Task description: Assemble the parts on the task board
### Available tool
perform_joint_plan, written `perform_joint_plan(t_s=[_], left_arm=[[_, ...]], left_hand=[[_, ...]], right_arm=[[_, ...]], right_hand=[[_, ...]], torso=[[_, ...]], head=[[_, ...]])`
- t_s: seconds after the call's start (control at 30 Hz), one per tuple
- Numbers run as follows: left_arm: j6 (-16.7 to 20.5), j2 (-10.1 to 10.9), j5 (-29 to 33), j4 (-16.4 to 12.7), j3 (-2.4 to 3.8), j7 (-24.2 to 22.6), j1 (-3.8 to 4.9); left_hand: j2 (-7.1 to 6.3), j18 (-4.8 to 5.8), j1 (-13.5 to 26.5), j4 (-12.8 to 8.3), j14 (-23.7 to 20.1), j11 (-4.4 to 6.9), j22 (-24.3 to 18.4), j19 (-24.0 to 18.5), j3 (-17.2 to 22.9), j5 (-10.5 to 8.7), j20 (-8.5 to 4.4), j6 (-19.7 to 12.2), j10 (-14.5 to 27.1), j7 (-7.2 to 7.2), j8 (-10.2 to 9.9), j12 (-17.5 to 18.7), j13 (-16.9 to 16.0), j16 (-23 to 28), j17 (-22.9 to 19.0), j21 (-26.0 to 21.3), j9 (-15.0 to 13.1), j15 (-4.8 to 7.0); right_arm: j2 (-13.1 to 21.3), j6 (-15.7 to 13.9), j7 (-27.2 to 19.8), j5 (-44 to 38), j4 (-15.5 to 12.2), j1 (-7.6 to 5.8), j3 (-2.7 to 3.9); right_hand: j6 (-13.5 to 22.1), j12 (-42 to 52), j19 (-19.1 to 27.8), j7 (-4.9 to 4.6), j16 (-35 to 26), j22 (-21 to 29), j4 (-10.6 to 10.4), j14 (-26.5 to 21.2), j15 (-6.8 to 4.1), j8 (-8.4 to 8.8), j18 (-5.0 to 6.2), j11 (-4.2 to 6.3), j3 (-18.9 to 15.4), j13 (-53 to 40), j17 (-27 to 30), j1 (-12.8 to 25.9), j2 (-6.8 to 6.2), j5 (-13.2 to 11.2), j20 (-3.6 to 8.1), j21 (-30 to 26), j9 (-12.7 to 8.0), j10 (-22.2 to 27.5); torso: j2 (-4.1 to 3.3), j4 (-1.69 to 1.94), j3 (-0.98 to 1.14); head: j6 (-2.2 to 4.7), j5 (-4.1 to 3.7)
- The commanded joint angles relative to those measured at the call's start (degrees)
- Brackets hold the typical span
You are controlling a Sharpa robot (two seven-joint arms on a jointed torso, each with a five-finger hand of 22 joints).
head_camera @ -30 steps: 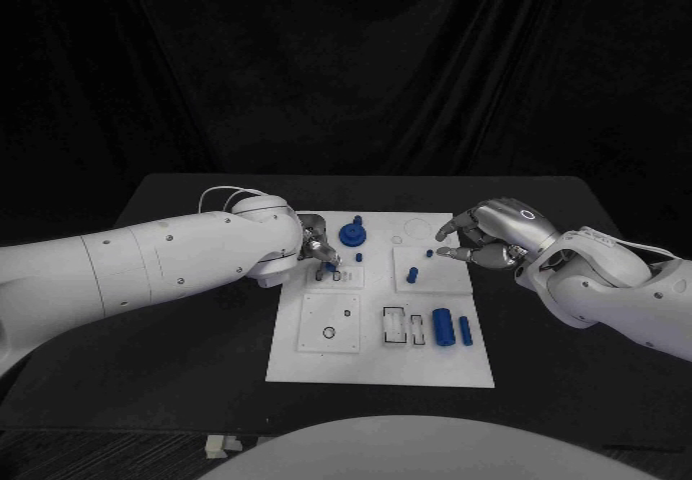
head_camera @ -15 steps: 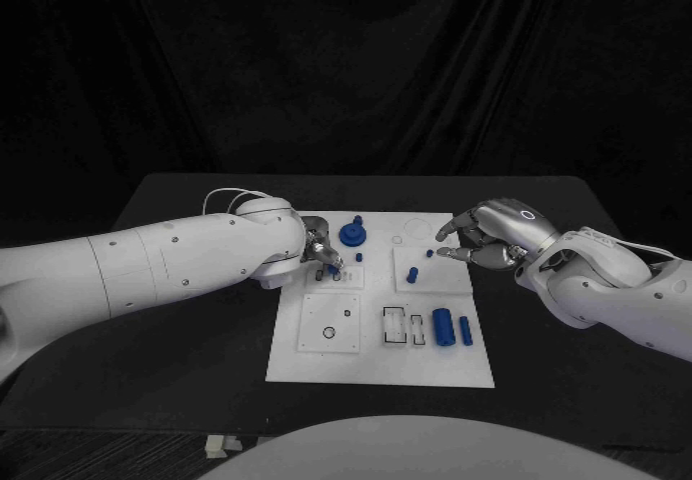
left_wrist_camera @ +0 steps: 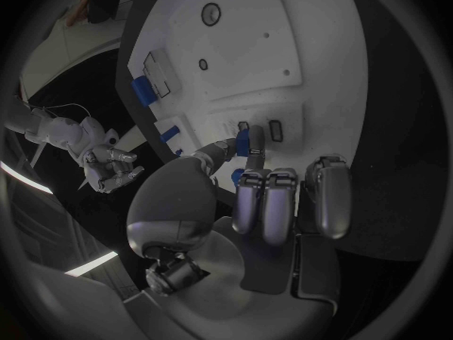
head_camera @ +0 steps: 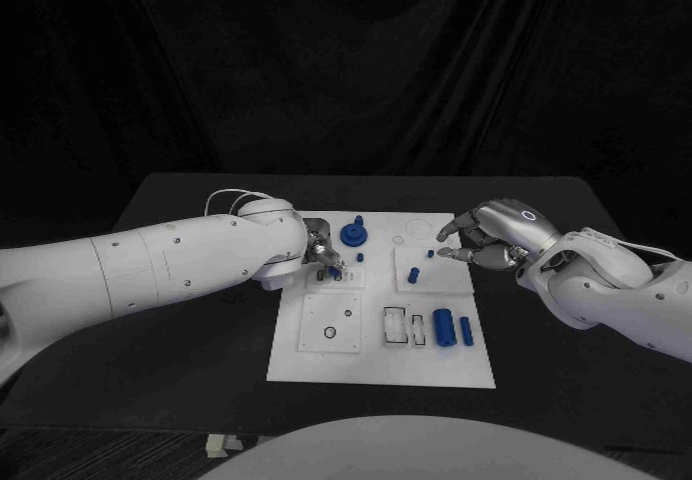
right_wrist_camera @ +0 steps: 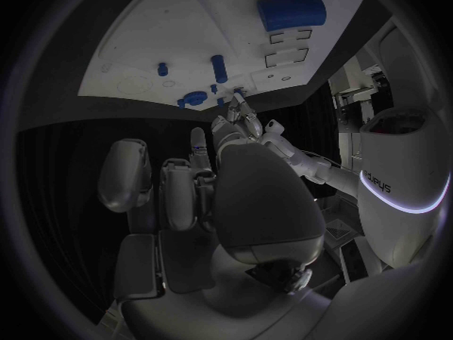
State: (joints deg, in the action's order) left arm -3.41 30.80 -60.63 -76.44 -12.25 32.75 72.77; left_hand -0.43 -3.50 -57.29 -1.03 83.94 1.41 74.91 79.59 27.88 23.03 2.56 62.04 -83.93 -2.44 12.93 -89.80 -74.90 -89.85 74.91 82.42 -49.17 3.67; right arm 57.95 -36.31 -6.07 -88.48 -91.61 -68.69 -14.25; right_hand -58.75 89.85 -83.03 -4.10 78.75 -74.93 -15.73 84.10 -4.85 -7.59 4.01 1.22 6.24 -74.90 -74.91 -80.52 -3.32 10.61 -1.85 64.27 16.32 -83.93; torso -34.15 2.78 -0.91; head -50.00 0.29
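Left silver hand (head_camera: 320,253) pinches small blue peg (left_wrist_camera: 253,140) between thumb and finger, tip low over pair of small rectangular slots (left_wrist_camera: 274,131) at far-left of white rectangular task board (head_camera: 378,355); likely lining up for insertion, hence low wrist. Right silver hand (head_camera: 483,237) hovers at board's far-right edge, fingers curled in, holding nothing; likely parked clear. Short blue peg (head_camera: 413,274) stands in right panel. Fat blue cylinder (head_camera: 443,327) and thin blue cylinder (head_camera: 466,331) lie near board's right side, unplaced. Blue round knob part (head_camera: 353,235) stands at far edge.

Left hand (head_camera: 320,252) covers the lower end of a small blue part (left_wrist_camera: 255,140) at its fingertips; whether that part is seated cannot be told.
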Motion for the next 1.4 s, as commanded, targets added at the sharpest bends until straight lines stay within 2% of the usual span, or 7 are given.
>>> perform_joint_plan(t_s=[0.03,0.67,1.4], left_arm=[[-1.0,0.1,0.0,-0.3,-0.06,-0.3,-0.33],[-1.0,0.4,0.0,-0.5,-0.07,-0.3,-0.59],[-0.7,0.1,0.0,-0.4,-0.07,-0.6,-1.12]], left_hand=[[0.45,0.19,0.0,-0.6,6.1,0.24,5.3,-0.1,1.0,0.21,-0.11,0.1,-6.1,0.36,-0.2,-0.2,-15.1,-0.2,15.1,-0.3,0.0,0.4],[0.45,0.17,0.1,-0.6,6.1,0.23,5.3,-0.2,1.1,0.22,-0.11,0.2,-6.1,0.34,-0.2,-0.2,-15.1,-0.2,15.1,-0.4,0.0,0.4],[0.43,0.16,0.6,-0.3,6.1,0.2,5.3,-0.2,1.1,-0.74,-0.09,0.2,-6.1,0.32,-0.4,-0.2,-15.1,-0.2,15.1,-0.5,-0.3,0.38]], right_arm=[[0.0,0.2,0.9,-0.3,0.0,0.22,0.03],[0.0,0.4,0.9,-0.3,0.1,0.43,0.03],[0.0,0.7,1.2,-0.3,0.2,0.5,0.03]], right_hand=[[-0.1,0.1,0.3,-0.31,-0.3,-8.7,0.1,3.7,0.39,0.23,0.75,-0.34,-0.2,-15.1,-5.2,0.1,0.64,-0.1,-0.01,-0.3,-0.1,-6.1],[-0.2,0.1,0.3,-0.29,-0.4,-8.7,0.1,3.7,0.4,0.27,0.77,-0.34,-0.2,-15.1,-5.1,0.1,0.68,0.0,-0.02,-0.4,-0.1,-6.1],[-0.2,0.1,0.3,-0.29,-0.4,-8.7,0.2,3.7,0.4,0.33,0.78,-0.34,-0.3,-15.1,-5.1,0.0,0.72,0.0,-0.03,-0.5,-0.1,-6.1]], torso=[[0.0,0.01,-0.01],[-0.01,-0.05,-0.01],[0.01,-0.02,-0.03]], head=[[0.0,0.09],[0.0,0.39],[0.0,0.47]])
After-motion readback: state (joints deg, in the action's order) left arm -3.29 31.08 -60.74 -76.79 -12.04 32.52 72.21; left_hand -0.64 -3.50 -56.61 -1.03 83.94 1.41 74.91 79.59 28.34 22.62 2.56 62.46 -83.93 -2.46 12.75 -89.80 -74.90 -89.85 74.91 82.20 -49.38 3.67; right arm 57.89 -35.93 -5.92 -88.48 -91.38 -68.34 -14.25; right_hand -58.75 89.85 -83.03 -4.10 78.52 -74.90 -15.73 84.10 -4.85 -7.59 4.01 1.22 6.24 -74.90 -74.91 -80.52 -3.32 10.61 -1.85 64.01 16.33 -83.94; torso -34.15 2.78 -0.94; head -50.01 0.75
